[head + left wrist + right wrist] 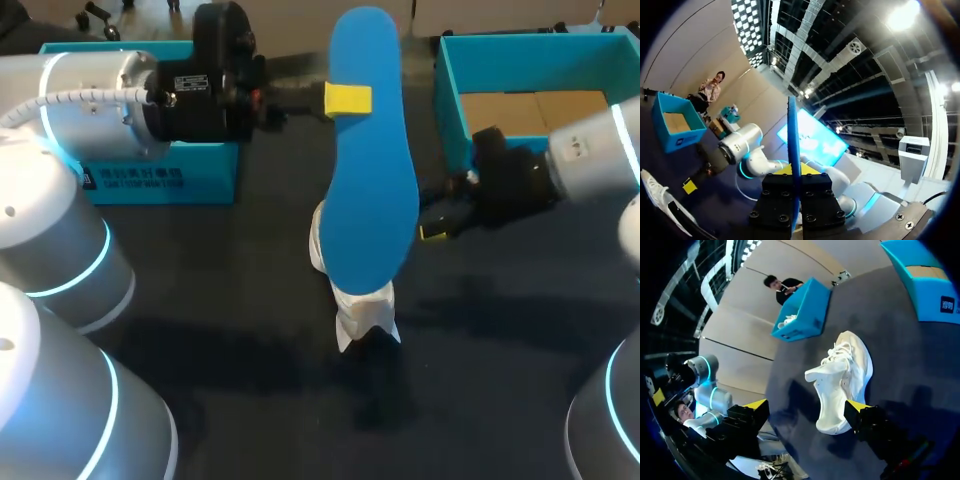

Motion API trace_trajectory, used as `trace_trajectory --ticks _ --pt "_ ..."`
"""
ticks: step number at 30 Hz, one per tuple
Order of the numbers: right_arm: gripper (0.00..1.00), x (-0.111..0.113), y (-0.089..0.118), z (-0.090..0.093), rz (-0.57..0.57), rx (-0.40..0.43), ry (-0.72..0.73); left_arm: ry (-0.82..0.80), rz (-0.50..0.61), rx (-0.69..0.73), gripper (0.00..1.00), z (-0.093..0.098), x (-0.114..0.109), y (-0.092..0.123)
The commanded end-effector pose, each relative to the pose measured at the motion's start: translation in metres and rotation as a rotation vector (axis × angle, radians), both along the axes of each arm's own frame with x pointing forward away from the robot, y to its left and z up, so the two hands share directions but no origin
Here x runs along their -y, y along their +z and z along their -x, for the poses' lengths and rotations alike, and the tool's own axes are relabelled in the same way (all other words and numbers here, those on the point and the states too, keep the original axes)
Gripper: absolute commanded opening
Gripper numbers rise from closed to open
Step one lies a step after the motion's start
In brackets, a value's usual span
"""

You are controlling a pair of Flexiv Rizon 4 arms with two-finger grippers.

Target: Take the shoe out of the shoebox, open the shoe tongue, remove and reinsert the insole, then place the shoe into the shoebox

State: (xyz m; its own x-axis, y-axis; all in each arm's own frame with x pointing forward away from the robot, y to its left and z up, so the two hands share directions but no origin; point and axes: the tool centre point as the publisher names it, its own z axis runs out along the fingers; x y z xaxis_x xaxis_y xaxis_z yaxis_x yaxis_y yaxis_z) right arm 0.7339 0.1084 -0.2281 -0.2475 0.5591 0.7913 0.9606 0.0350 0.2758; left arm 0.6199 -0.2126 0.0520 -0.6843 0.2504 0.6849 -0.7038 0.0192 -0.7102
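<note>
My left gripper (348, 99) is shut on a blue insole (370, 150) and holds it high above the table. In the left wrist view the insole (792, 145) stands edge-on between the fingers. The white shoe (362, 305) rests on the dark table under it, partly hidden by the insole. My right gripper (440, 225) is to the right of the shoe, well above the table, and is open and empty. In the right wrist view the shoe (842, 377) lies just ahead of its spread yellow fingertips (856, 406). The open blue shoebox (450, 90) stands at the back right.
A second blue box (160, 175) stands at the back left, behind my left arm, and shows in the right wrist view (932, 285) too. My right arm (735, 145) and the shoebox (675, 122) appear beyond the insole in the left wrist view.
</note>
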Motion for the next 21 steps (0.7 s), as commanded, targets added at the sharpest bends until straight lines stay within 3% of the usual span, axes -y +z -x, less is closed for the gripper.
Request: trace_trajectory --ticks 1,10,14,21 --pt "1.0 0.017 0.009 0.008 -0.045 0.009 -0.012 0.024 0.019 0.091 0.0 -0.005 -0.008 -0.005" --pt "1.0 0.034 0.022 0.005 -0.117 -0.03 -0.085 0.084 0.05 0.278 0.0 -0.004 -0.018 -0.017" --pt "1.0 0.042 0.029 0.003 -0.267 0.031 -0.128 0.104 0.057 0.37 0.0 -0.006 -0.022 -0.023" --pt "1.0 0.042 0.029 0.003 -0.267 0.031 -0.128 0.154 0.101 0.576 0.0 -0.012 -0.022 -0.032"
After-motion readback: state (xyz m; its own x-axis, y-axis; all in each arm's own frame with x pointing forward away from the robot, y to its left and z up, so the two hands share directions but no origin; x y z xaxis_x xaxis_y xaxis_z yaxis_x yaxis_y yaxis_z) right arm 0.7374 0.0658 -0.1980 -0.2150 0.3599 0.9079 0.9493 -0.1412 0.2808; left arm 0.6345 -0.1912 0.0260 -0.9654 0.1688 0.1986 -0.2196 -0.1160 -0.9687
